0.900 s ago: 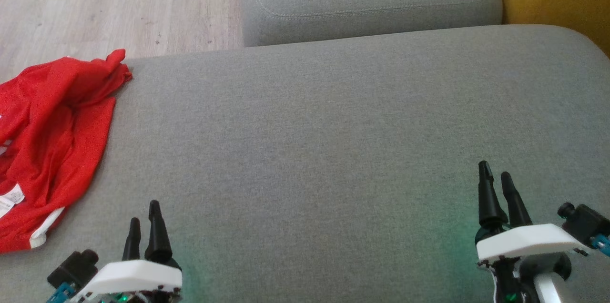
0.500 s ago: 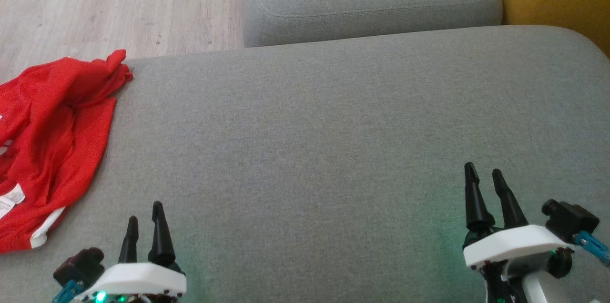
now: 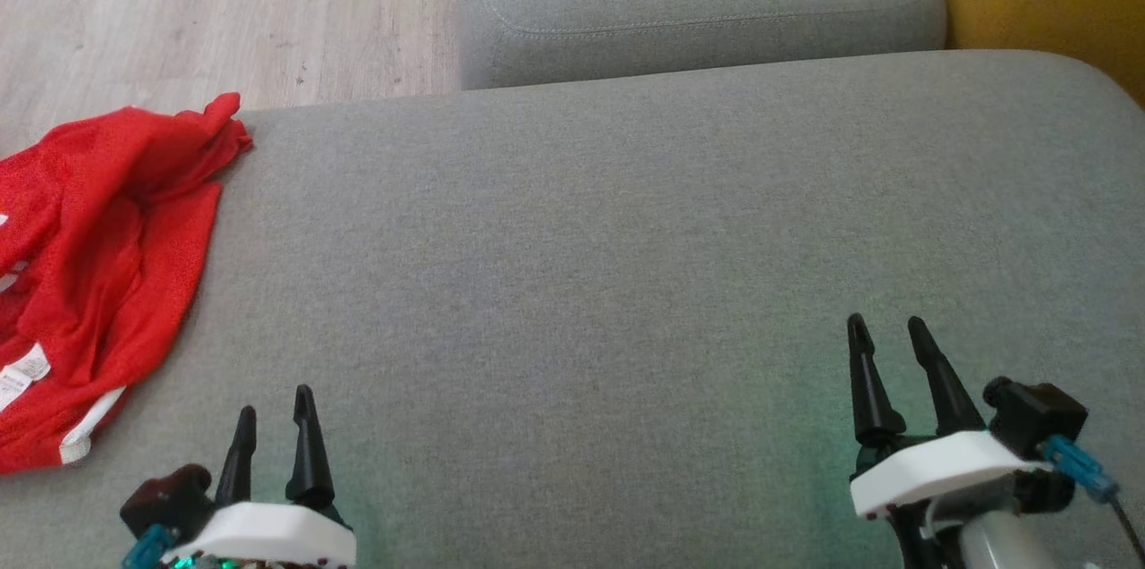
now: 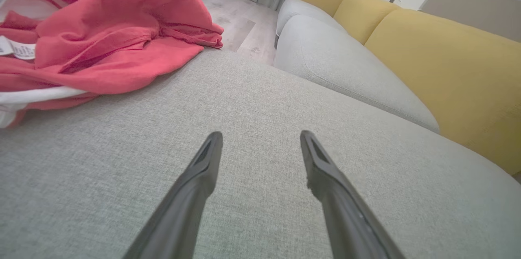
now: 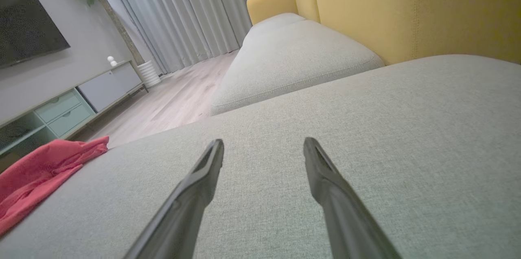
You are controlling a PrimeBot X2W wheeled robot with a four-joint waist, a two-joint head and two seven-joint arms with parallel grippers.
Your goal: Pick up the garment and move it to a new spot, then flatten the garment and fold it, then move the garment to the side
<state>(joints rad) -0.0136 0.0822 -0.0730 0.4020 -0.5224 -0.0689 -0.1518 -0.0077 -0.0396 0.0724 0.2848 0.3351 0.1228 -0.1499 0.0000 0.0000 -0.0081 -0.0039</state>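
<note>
Red garment (image 3: 98, 265) lies crumpled at the left edge of the grey cushion (image 3: 581, 238), not flattened, not folded. My left gripper (image 3: 275, 403) hovers near it, fingers spread, nothing between them. My right gripper (image 3: 887, 323) is well off to the right, equally wide and empty. I'd say all 3 steps are ahead of me.
</note>
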